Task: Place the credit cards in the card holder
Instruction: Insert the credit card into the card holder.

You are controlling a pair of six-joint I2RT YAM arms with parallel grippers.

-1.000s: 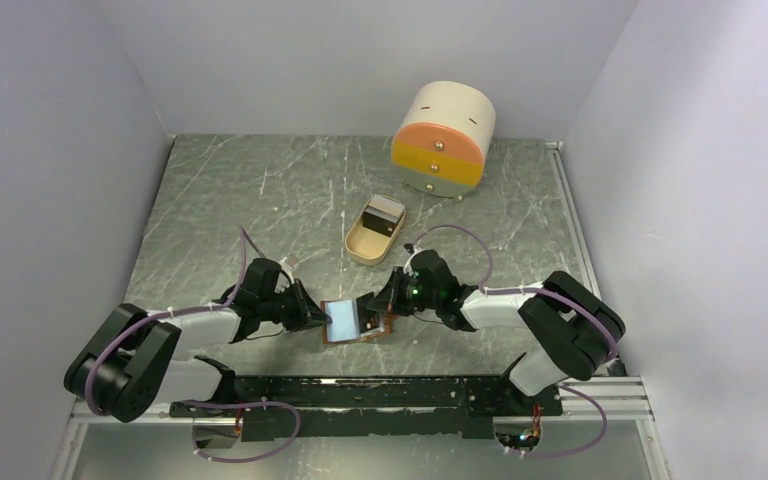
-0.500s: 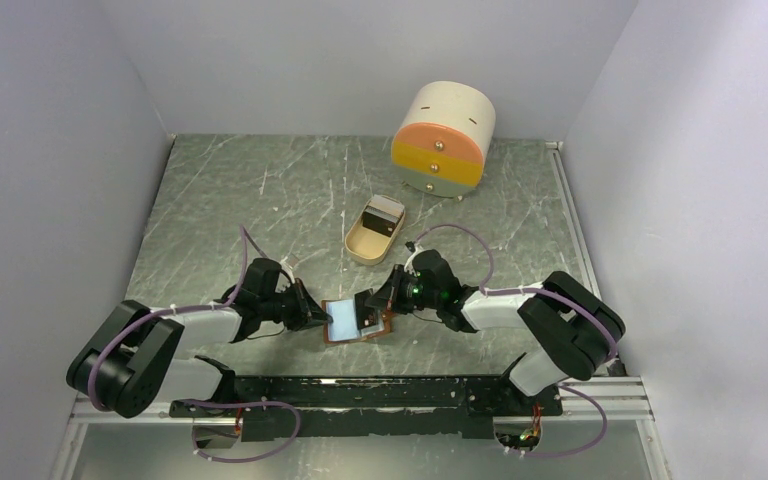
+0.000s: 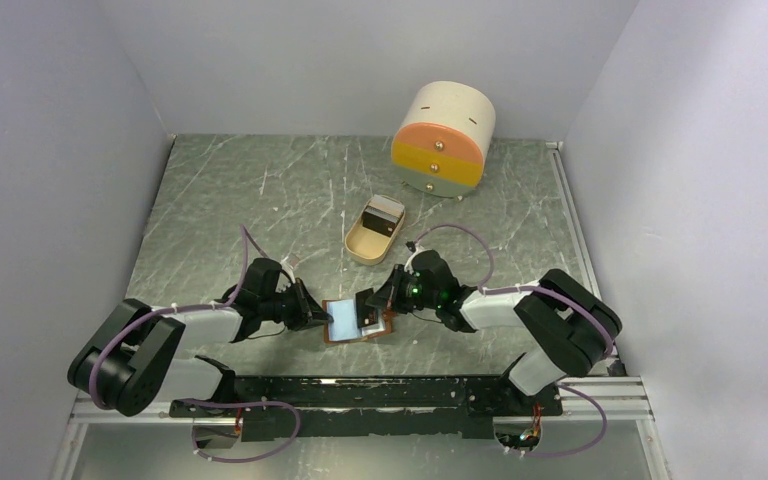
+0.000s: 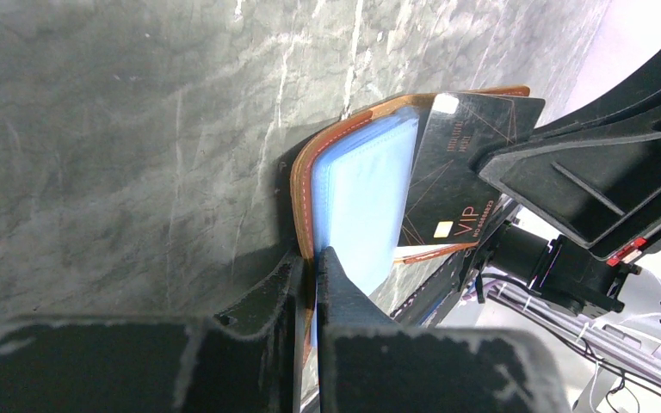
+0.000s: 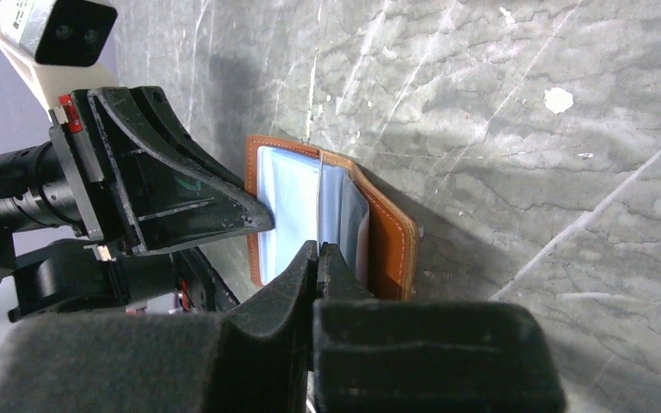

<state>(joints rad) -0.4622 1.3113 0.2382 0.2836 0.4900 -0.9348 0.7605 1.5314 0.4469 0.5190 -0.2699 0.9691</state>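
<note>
Tan leather card holder point(image 3: 352, 322) lies open at the near middle of the desk point(image 3: 260, 200) — your left gripper point(image 4: 313, 267) is clenched on its left edge, your right gripper point(image 5: 317, 258) pinches a dark credit card point(image 4: 463, 172) marked VIP — tilted over the holder's right half.

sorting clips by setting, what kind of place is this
Probably a robot lab test cell: plain pale walls box in a marble-patterned tabletop, with the left arm and right arm bolted to a black rail at its near edge.
</note>
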